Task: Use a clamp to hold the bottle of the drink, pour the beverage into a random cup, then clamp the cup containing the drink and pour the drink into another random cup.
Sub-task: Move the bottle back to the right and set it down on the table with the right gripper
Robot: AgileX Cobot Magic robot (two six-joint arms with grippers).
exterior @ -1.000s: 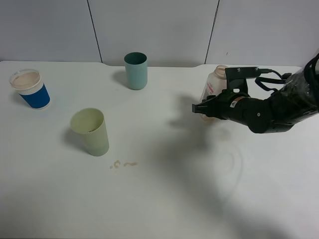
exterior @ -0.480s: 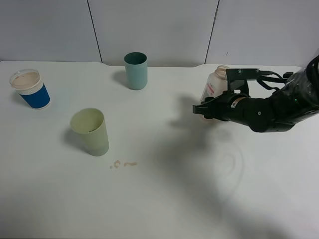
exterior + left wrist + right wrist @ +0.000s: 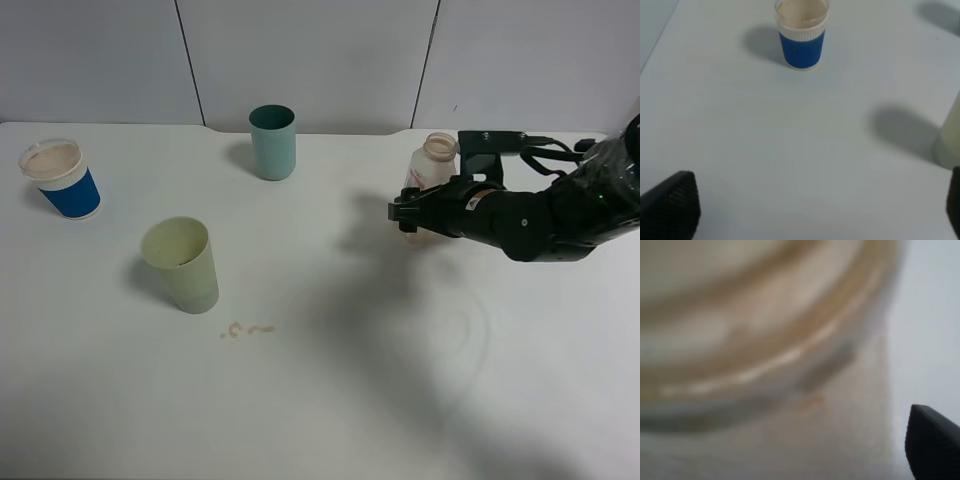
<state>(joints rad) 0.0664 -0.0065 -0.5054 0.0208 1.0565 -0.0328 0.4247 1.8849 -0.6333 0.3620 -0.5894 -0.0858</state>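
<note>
Bottle (image 3: 428, 165) stands upright near the far right corner of the bench (image 3: 330, 400), the right gripper (image 3: 398, 213) around it with jaws apart. Its pouring seems finished; next the blue cup must be clamped and tipped over another cup.

All on the table (image 3: 330, 400), from its middle: short cup (image 3: 62, 180) at 10 o'clock, far tumbler (image 3: 272, 145) 12, near tumbler (image 3: 185, 268) 9, bottle (image 3: 422, 178) 2.
</note>
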